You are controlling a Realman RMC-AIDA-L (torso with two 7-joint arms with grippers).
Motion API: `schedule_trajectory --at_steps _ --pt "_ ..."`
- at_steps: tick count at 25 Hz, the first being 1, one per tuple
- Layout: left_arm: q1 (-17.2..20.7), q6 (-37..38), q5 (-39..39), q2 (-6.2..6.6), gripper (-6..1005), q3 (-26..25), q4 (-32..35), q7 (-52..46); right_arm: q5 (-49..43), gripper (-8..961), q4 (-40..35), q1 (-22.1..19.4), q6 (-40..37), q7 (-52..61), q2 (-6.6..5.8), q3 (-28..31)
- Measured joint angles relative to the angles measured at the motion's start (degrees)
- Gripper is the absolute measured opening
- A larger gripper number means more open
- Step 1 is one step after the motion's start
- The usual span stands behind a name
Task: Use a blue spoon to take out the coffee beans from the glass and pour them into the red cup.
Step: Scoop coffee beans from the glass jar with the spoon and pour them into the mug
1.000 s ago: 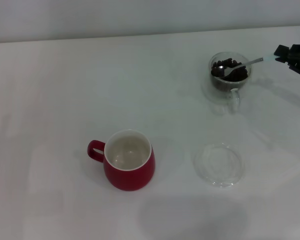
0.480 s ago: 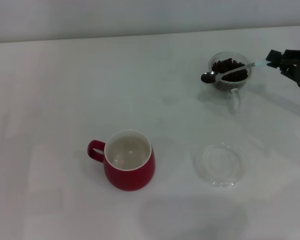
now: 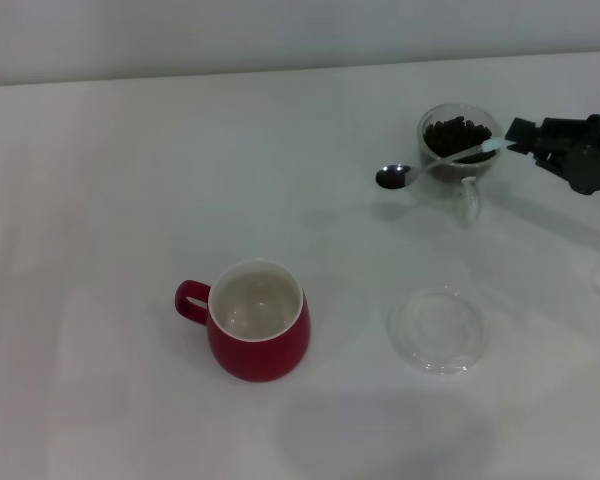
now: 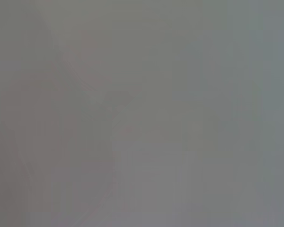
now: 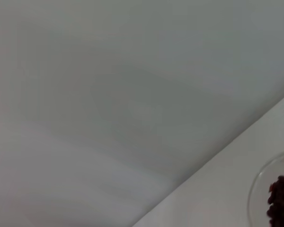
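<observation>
The glass (image 3: 462, 160) stands at the far right of the table with a heap of coffee beans (image 3: 456, 131) inside. From the right, my right gripper (image 3: 516, 136) is shut on the pale end of the blue spoon (image 3: 440, 160). The spoon reaches across the glass's rim, and its metal bowl hangs in the air just left of the glass. That bowl looks dark; I cannot tell whether beans lie in it. The red cup (image 3: 259, 320) stands empty at the front middle, handle to the left. The right wrist view catches only the glass's rim (image 5: 262, 182) and some beans (image 5: 281, 198).
A flat clear round saucer (image 3: 438, 329) lies on the white table (image 3: 130, 180) to the right of the red cup, in front of the glass. The left arm is out of the head view, and its wrist view is plain grey.
The spoon's bowl has come up out of the glass and moved left past its rim. My right gripper has shifted left with it, towards the glass.
</observation>
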Motion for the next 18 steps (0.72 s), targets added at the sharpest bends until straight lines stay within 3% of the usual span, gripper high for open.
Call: schedule_trajectory --at_steps 7,18 --pt "-0.4 -0.1 0.1 0.00 727 0.0 0.0 0.0 -1.7 156 -4.2 -2.6 0.3 -0.1 0.88 0.2" --pt "-0.6 -0.8 0.3 0.00 727 0.2 0.0 0.0 -4.3 158 -5.9 -3.3 0.2 0.0 2.68 0.1"
